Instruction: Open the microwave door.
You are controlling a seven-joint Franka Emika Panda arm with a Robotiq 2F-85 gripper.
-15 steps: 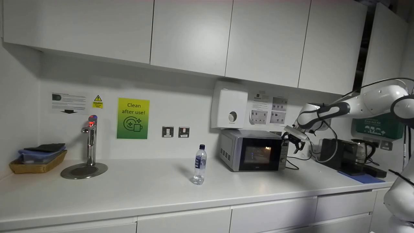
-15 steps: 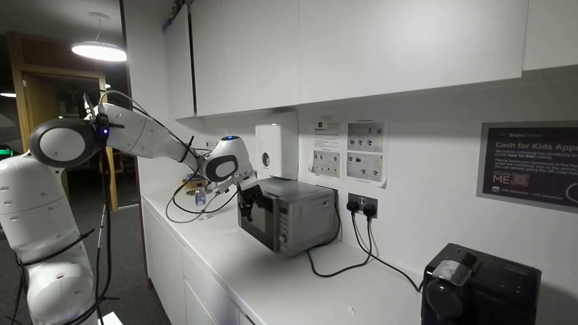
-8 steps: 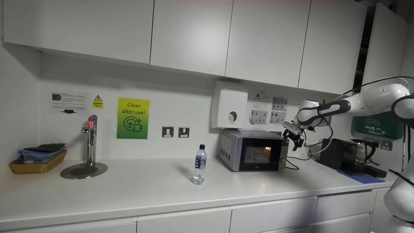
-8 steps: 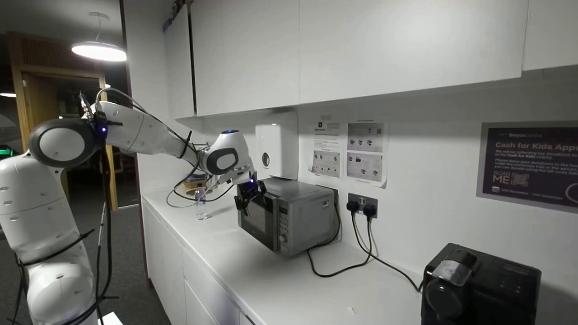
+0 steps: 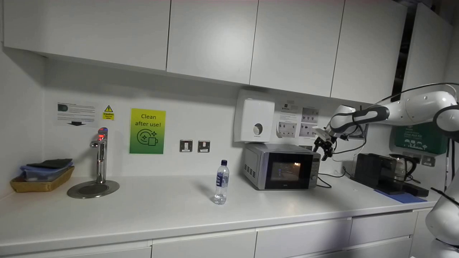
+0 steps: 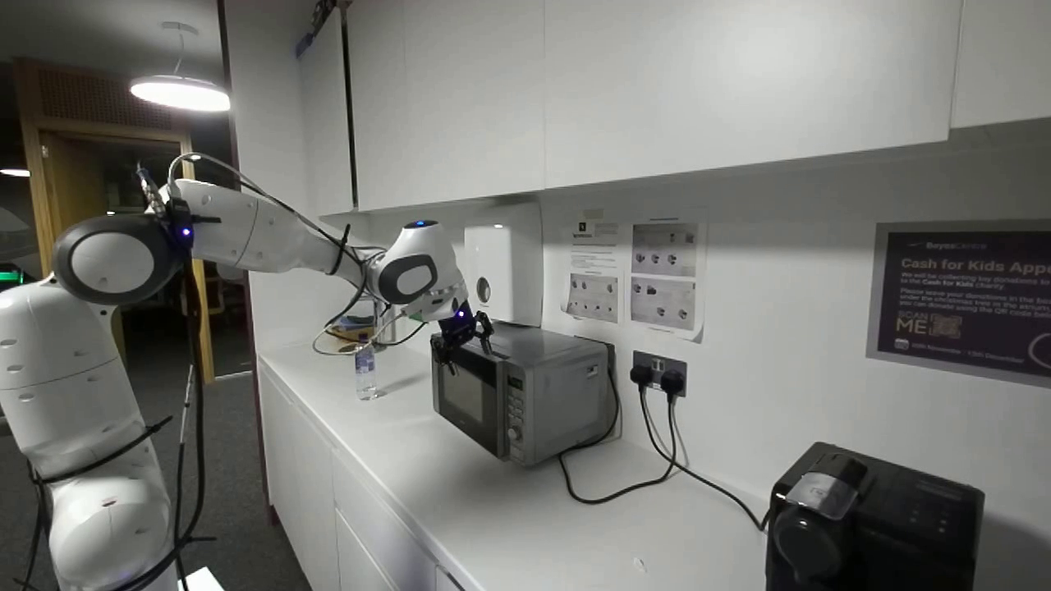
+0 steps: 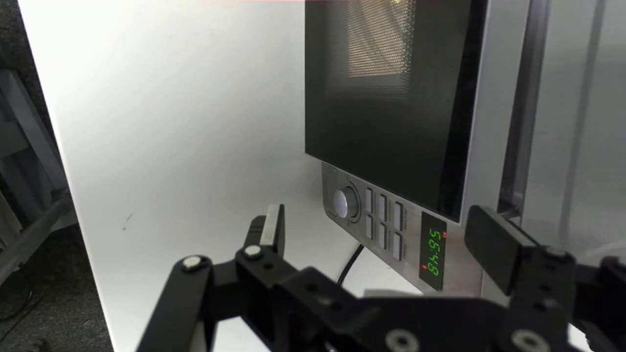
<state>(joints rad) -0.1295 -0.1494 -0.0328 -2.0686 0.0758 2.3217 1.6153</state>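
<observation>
While the wrist view looks along the fingers [image 7: 496, 249], we record them spread well apart, with the control panel [image 7: 412, 239] showing between the gripper [image 7: 381, 227] tips. The finger at right in that view overlaps the upper front edge; we cannot tell whether it touches. On the panel we note a silver knob [image 7: 346, 202] and a green-lit display [image 7: 434, 252]. The microwave door [image 7: 386, 112], dark glass framed in silver-grey, covers most of the front of the microwave [image 6: 542, 394]; whether it is fully closed we cannot tell. In both exterior views the microwave stands on the white counter [image 5: 161, 208], the gripper near its upper front edge. Farther out, we log an upright bottle [image 5: 222, 182], a white wall-mounted box [image 5: 251, 114] and, well apart in an exterior view, a black device [image 6: 887, 525].
</observation>
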